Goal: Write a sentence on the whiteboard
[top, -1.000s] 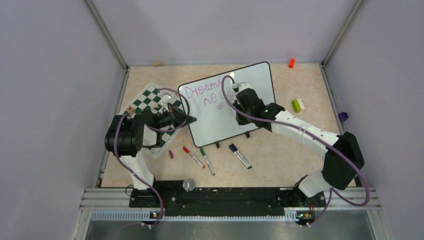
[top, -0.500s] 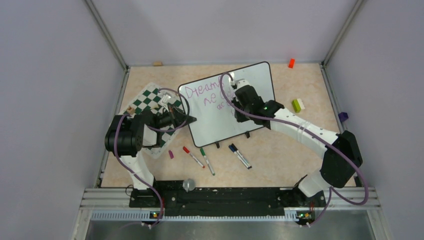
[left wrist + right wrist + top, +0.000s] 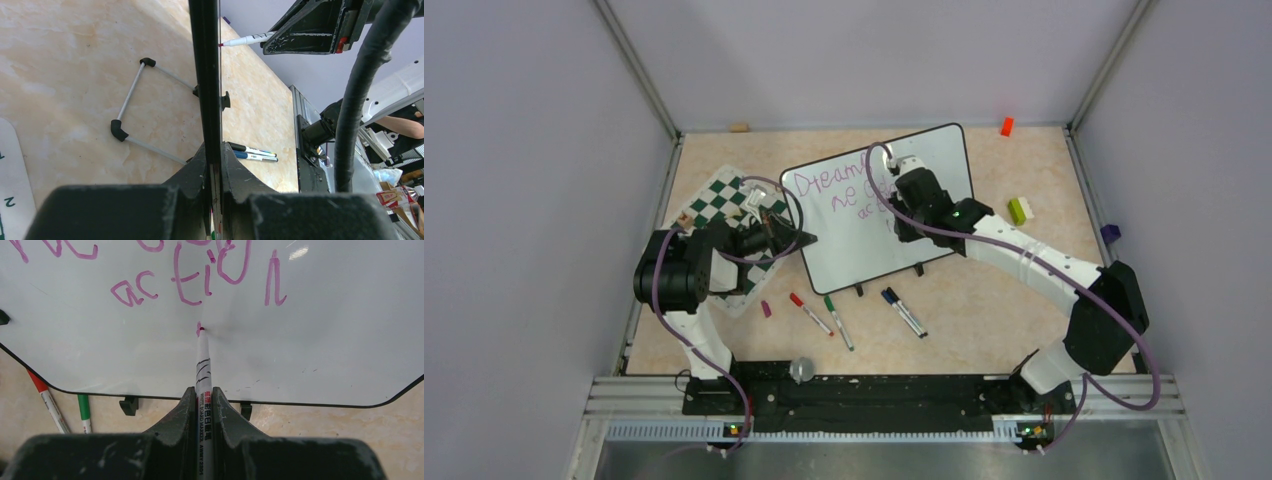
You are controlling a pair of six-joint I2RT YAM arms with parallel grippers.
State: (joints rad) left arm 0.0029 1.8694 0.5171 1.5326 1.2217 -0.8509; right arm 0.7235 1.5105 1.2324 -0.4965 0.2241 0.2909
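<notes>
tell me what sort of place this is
Probably a robot lab test cell: a tabletop boxed in by plain panel walls, two arms bolted to a rail at its near edge, and practice props: a whiteboard, chess mat and loose markers.

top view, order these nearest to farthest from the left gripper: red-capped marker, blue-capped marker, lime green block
From the left gripper, clamped on the whiteboard edge:
1. the red-capped marker, on the near side, towards the bases
2. the blue-capped marker, further right
3. the lime green block, right of the board
</notes>
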